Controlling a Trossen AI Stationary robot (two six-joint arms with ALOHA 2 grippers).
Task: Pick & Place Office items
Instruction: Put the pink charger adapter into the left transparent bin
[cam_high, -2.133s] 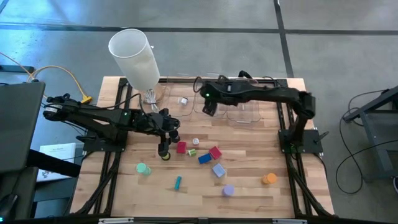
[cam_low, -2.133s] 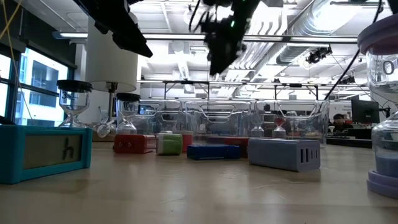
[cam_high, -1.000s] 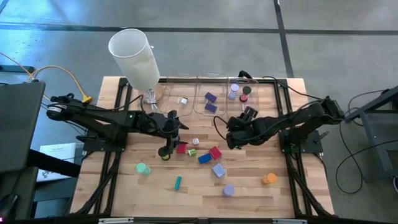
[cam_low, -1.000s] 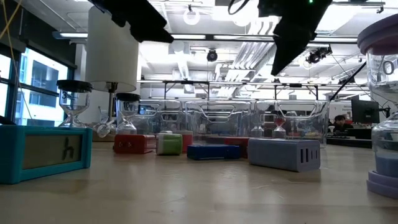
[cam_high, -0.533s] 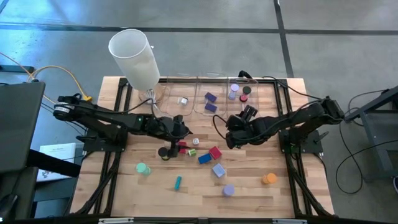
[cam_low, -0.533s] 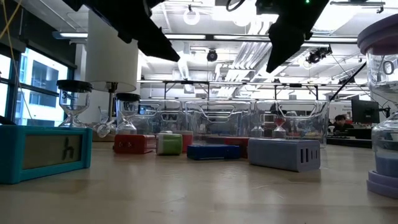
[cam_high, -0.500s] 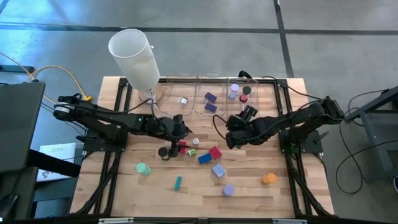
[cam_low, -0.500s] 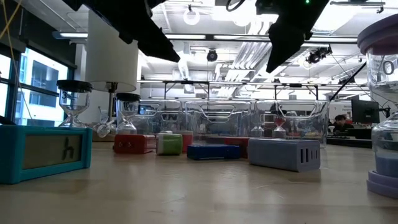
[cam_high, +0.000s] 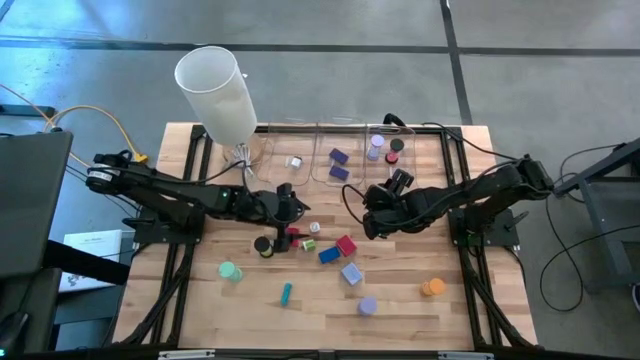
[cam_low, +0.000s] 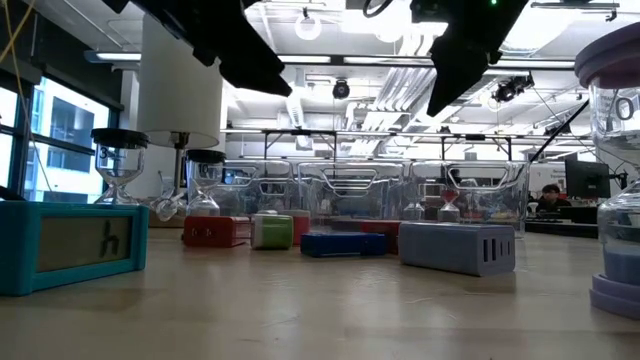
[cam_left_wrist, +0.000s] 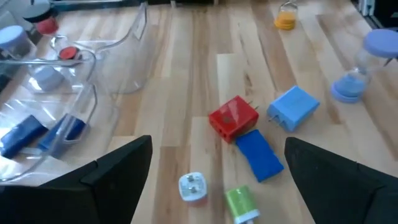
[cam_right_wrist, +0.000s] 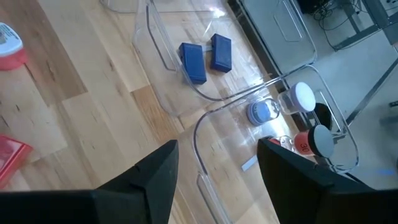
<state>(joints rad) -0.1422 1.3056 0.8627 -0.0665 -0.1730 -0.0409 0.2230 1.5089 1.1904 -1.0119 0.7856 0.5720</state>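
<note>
Lying nearest the front edge of the table (cam_high: 180, 290) are the lavender roll (cam_high: 367, 306), the teal stick (cam_high: 286, 293), the orange roll (cam_high: 432, 288) and the green roll (cam_high: 230, 271). A little farther in, the lavender block (cam_high: 351, 273), the blue block (cam_high: 329, 255) and the red block (cam_high: 346, 244) are sitting close together, with a small green piece (cam_high: 309, 244) and a white piece (cam_high: 315, 228) beside them. The left gripper (cam_high: 283, 219) is hovering over this cluster, next to a black roll (cam_high: 263, 245); its fingers (cam_left_wrist: 118, 168) are standing wide apart and are holding nothing. The right gripper (cam_high: 372, 212) is hanging above the table's middle, fingers (cam_right_wrist: 155, 174) parted, nothing between them. Farthest, the clear bins (cam_high: 340, 150) are holding two purple blocks (cam_high: 338, 164) and some rolls (cam_high: 385, 150), beside the white cylinder (cam_high: 216, 92).
</note>
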